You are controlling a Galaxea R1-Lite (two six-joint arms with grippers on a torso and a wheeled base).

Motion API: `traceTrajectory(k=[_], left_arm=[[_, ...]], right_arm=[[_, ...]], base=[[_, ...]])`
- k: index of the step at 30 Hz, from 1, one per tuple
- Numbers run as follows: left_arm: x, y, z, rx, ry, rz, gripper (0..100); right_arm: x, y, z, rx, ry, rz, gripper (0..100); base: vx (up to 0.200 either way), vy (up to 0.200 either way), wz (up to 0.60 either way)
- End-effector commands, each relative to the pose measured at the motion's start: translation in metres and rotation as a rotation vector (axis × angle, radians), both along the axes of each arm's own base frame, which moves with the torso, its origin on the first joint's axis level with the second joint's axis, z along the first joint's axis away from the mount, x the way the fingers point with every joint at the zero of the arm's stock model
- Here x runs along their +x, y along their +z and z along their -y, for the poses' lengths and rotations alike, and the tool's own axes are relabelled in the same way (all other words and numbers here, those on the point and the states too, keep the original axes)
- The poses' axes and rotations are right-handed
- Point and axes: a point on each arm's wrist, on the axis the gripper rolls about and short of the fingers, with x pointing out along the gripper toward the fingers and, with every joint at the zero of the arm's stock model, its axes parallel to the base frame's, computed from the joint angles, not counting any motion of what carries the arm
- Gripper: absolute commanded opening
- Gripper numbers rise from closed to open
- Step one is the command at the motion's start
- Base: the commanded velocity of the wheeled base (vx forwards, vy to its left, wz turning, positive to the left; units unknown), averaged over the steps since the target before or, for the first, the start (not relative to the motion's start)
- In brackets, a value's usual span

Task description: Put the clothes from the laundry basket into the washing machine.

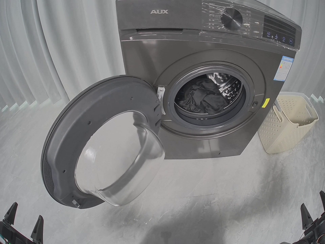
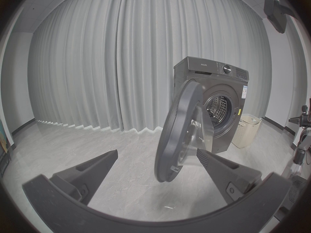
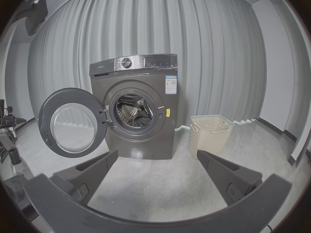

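Dark clothes (image 1: 203,97) are heaped in the washing machine (image 1: 189,51) drum, partly hidden by its rim; the door (image 1: 67,136) is swung wide. The laundry basket (image 1: 291,126) bottom is hidden by its wall. The left gripper (image 1: 27,211) and right gripper (image 1: 312,200) are held spread, empty, over grey floor (image 1: 203,194); curtains (image 1: 67,34) are hung behind

Dark grey metal front-loading washing machine (image 3: 139,146) stands on pale grey tiled floor (image 3: 162,185), round glass-windowed door (image 3: 73,123) swung wide open. Dark crumpled clothes (image 3: 140,118) lie in the steel drum. Cream perforated plastic laundry basket (image 3: 207,143) sits just beside the machine, opposite the hinge side. Pleated white curtain (image 3: 210,49) hangs behind. Right gripper (image 3: 156,152) in foreground, fingers spread, holding nothing.
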Motion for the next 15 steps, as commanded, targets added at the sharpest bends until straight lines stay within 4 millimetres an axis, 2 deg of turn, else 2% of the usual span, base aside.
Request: traceTrajectory(k=[1, 7, 10, 12, 13, 14, 15], left_arm=[[0.000, -0.005, 0.000, 0.000, 0.000, -0.003, 100], [0.000, -0.005, 0.000, 0.005, -0.006, -0.001, 100], [-0.002, 0.007, 0.001, 0.000, -0.018, 0.045, 100], [-0.002, 0.007, 0.001, 0.000, -0.018, 0.045, 100], [-0.011, 0.071, 0.000, -0.013, -0.056, 0.161, 100], [-0.008, 0.080, 0.000, -0.026, -0.077, 0.138, 100], [-0.007, 0.081, -0.001, -0.028, -0.081, 0.131, 100]], right_arm=[[0.000, -0.005, 0.000, -0.001, 0.001, -0.001, 100], [0.000, -0.005, 0.000, 0.000, 0.001, -0.001, 100], [0.000, -0.005, 0.000, -0.001, 0.001, -0.001, 100], [0.000, -0.005, 0.000, -0.001, 0.001, -0.001, 100], [0.000, -0.005, 0.000, -0.001, 0.001, -0.001, 100], [0.000, -0.005, 0.000, 0.000, 0.000, -0.001, 100], [0.000, -0.005, 0.000, 0.000, 0.001, -0.001, 100]], base=[[0.000, 0.000, 0.00], [0.000, 0.000, 0.00], [0.000, 0.000, 0.00], [0.000, 0.000, 0.00], [0.000, 0.000, 0.00], [0.000, 0.000, 0.00], [0.000, 0.000, 0.00]])
